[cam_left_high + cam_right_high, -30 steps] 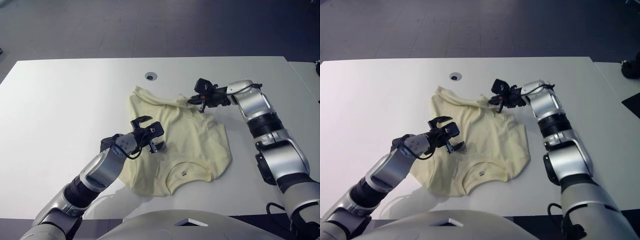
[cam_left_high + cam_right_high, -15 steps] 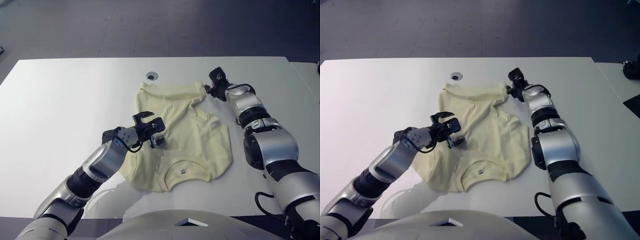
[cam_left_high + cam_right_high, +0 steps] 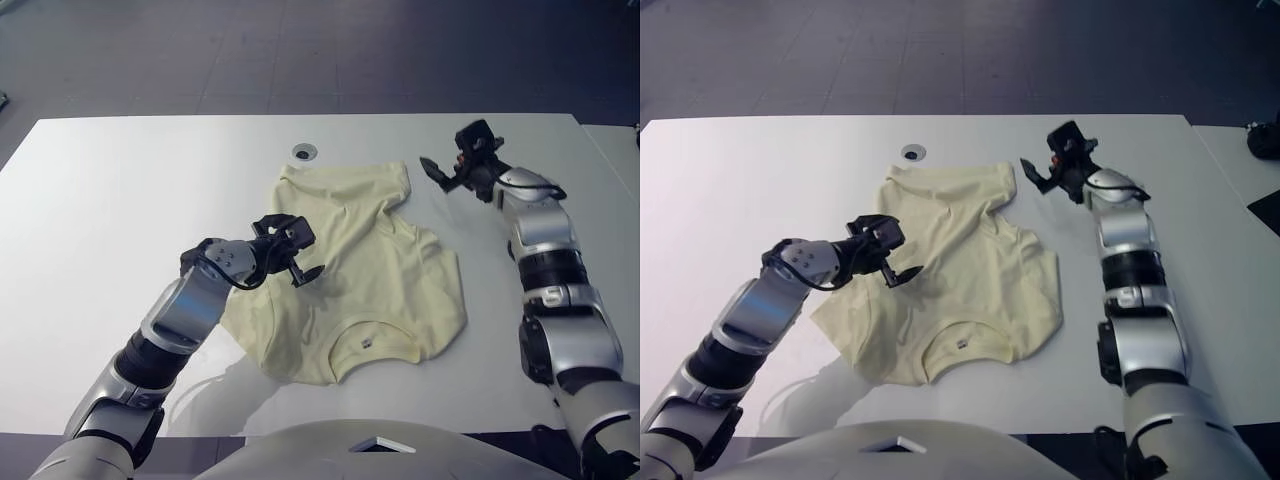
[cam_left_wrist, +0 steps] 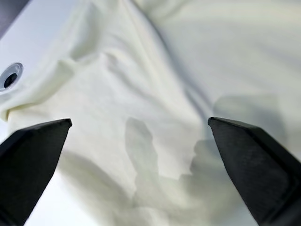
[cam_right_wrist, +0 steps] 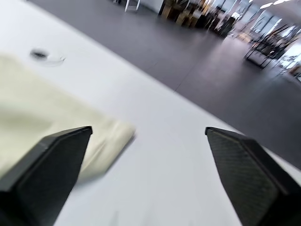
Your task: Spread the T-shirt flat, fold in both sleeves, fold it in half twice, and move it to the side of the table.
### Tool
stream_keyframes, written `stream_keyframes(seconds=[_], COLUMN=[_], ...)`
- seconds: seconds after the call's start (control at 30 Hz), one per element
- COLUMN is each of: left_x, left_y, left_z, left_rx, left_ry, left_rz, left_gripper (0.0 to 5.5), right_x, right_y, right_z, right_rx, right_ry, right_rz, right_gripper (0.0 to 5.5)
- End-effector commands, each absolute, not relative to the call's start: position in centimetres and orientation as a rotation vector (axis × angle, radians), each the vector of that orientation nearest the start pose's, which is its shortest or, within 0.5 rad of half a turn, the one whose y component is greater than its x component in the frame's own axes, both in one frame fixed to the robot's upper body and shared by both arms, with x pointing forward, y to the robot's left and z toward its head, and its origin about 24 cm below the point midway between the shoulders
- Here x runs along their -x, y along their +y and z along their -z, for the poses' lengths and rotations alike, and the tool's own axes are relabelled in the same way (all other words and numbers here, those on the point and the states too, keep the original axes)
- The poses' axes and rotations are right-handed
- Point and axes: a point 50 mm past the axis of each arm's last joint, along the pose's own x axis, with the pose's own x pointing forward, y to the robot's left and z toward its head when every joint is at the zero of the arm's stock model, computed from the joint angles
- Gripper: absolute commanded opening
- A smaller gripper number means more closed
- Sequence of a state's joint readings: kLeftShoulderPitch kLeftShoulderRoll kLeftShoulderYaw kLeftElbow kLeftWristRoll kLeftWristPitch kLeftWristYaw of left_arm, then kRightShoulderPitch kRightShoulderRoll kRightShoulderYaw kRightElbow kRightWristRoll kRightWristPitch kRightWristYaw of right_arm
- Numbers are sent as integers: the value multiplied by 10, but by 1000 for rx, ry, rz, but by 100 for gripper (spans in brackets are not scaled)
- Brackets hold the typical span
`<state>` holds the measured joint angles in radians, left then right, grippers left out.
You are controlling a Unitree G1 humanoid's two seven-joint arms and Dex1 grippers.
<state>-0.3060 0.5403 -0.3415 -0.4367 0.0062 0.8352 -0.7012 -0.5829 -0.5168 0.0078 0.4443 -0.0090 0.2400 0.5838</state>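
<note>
"How far along is it, do you reckon?"

"On the first step, I'd say, the spreading. The pale yellow cotton T-shirt (image 3: 390, 270) lies rumpled on the white table (image 3: 120, 180). There are ridges across its middle, and I can't see a sleeve folded in yet."

"And the arms?"

"The left tool (image 3: 297, 250) hangs just over the cloth, fingers well apart with nothing between them. The left part of the shirt is directly beneath it. From its wrist you look down on creases, with the small round grey port (image 4: 10, 77) in the table beyond the shirt's edge."

"The other one?"

"The right tool (image 3: 440, 168) is up off the table, spread open too and carrying nothing. The shirt's far corner (image 3: 395, 180) sits just beside it on its inner side, not touching."

"Where's the collar?"

"The ribbed neck opening (image 3: 365, 338) is on the robot's side of both tools, well away from the right one."

"So what's next?"

"My guess is that each tool has to come down on an edge and pinch it. Then they draw outward, away from each other, until the ridges pull out. The left one looks too far in over the cloth for that. It would want the bunched edge on its outer side. The right one needs to move back toward the robot, to the right sleeve's edge. If either pinches a buried fold, the wrinkle will likely just travel."
</note>
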Motion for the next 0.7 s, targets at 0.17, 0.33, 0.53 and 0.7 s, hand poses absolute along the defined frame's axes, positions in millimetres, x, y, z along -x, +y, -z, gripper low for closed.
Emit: stream_keyframes(seconds=[0.17,0.33,0.53,0.7], left_x=[-223,-205,-191,-194], left_y=[240,245,238,232], left_z=[-149,-129,-104,-86], left_rx=[-638,-595,-606,-638], left_ry=[544,631,708,723], left_rz=[575,588,646,658], left_gripper=[540,540,540,540], right_x=[-237,-224,-223,-250], right_y=[-239,-236,-242,-240], right_z=[-108,-99,-87,-105], right_rx=[613,593,623,610], right_ry=[514,592,641,511], right_rz=[-654,-681,-660,-569], right_gripper=[539,539,539,539])
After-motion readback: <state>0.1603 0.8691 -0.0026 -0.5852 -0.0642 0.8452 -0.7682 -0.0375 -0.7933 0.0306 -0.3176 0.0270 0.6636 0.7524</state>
